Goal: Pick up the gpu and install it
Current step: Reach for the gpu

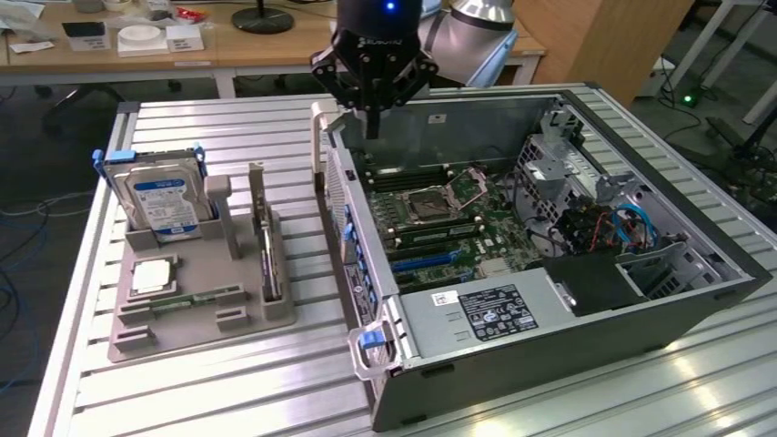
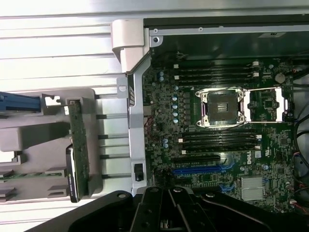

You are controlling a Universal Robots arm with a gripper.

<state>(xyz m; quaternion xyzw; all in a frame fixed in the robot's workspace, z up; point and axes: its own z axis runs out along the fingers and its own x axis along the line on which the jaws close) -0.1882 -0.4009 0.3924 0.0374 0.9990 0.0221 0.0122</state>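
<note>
One gripper [image 1: 373,123], clenched on nothing, above one open computer case [image 1: 547,373], one gpu [image 1: 269,262] standing on edge in one grey holder [image 1: 170,337] beside the case, one hard drive [image 1: 164,200] upright nearby

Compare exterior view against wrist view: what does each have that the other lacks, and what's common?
Exterior view: the hard drive's blue-labelled face, the power supply and the desk behind.

Wrist view: a straight-down look at the motherboard, with the gpu seen edge-on.

Both: the gripper, shut and empty, above the open case. The gpu stands in the grey holder beside the case, and the CPU socket is visible.
</note>
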